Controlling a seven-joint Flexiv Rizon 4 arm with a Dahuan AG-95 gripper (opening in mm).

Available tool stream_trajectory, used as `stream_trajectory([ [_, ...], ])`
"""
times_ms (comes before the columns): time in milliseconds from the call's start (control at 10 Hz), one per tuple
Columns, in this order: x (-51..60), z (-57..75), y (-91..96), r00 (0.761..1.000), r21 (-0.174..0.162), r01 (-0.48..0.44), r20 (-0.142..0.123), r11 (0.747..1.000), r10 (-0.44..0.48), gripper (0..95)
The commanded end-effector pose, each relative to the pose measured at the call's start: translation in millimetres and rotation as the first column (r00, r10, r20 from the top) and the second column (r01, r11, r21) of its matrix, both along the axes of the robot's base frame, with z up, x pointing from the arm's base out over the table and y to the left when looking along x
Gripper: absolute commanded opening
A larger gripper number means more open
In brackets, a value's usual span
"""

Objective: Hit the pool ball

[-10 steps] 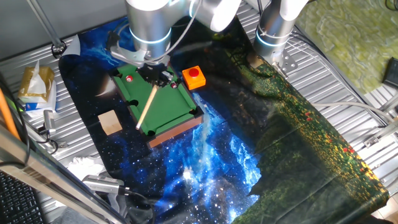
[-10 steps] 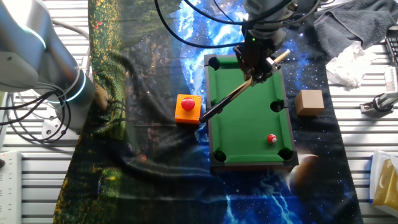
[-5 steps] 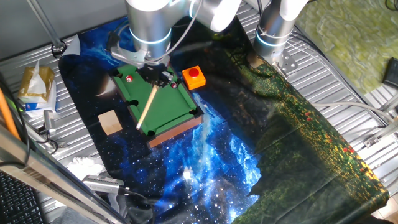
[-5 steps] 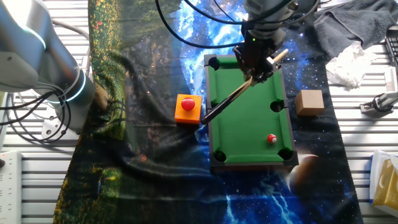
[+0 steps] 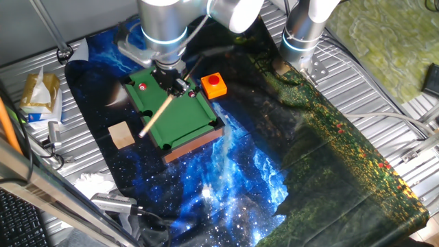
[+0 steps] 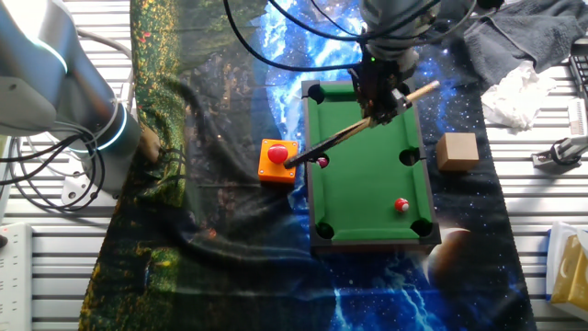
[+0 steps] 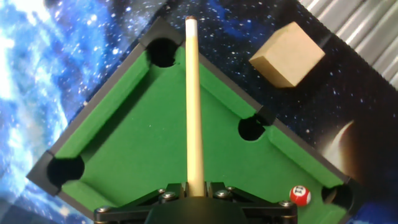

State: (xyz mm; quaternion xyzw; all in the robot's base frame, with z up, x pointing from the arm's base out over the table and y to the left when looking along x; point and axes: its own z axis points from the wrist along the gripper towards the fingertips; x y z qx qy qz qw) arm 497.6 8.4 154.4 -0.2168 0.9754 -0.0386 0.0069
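My gripper (image 5: 170, 79) is shut on a pale wooden cue stick (image 5: 156, 114) and holds it low over the miniature green pool table (image 5: 184, 118). The pool ball (image 5: 143, 87), tiny, bright red with a whitish spot, lies near a corner pocket, apart from the cue. In the other fixed view my gripper (image 6: 378, 97) is over the table's far end. The cue (image 6: 342, 137) slants across the felt, and the pool ball (image 6: 401, 205) lies near the front right pocket. In the hand view the cue (image 7: 193, 106) runs straight up from my gripper (image 7: 195, 188), and the pool ball (image 7: 300, 195) is at the lower right.
A darker maroon ball (image 6: 322, 162) lies by the table's left rail. A red button on an orange box (image 6: 277, 159) stands just left of the table, under the cue's dark tip. A wooden cube (image 6: 457, 152) sits to the right. A second robot arm (image 6: 55, 87) stands at the far left.
My gripper has turned the cue. Its dark tip now lies over the orange button box, and the maroon ball shows beside it. The pool ball has not moved.
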Motion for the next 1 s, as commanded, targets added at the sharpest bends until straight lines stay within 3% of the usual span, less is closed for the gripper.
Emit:
stream_trajectory([
  [100, 0.1, -0.3, 0.3, 0.774, 0.256, 0.630, -0.130, 0.733, -0.620, 0.0],
  [200, 0.1, -0.3, 0.3, 0.769, 0.285, 0.635, -0.151, 0.718, -0.621, 0.0],
  [900, 0.1, -0.3, 0.3, 0.769, 0.276, 0.635, -0.141, 0.722, -0.623, 0.0],
  [1000, 0.1, -0.3, 0.3, 0.769, 0.254, 0.636, -0.140, 0.728, -0.623, 0.0],
])
